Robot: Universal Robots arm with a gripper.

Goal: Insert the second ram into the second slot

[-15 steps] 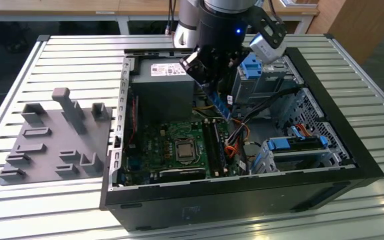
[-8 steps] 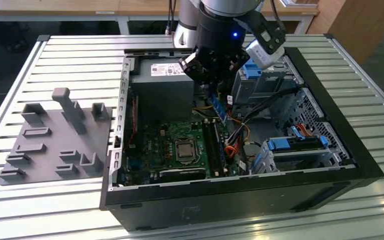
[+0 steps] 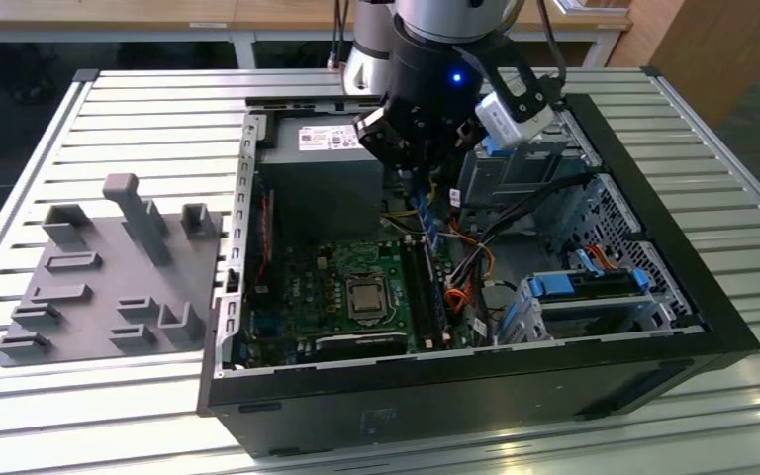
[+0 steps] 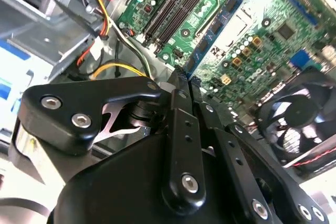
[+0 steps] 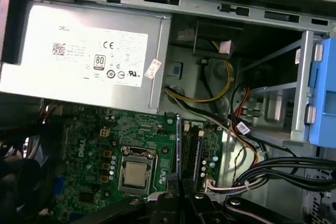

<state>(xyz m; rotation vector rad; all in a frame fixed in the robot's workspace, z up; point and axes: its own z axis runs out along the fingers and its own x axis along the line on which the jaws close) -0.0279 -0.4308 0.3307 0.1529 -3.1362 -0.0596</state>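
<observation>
Gripping the second ram [image 4: 216, 24] edge-on, the closed hand [image 4: 181, 80] holds the stick just above the motherboard's memory slots [image 5: 192, 149], not yet seated; a slight tilt or sideways offset could catch it on a slot wall or the nearby loose wires [image 5: 239, 127], likely bending contacts

The end effector [image 4: 182, 80] is matt black with shiny screws, the second ram [image 4: 215, 26] glossy blue circuit board, the power supply [image 5: 79, 85] dull grey sheet metal, the counter [image 3: 155, 109] ribbed pale metal.
</observation>
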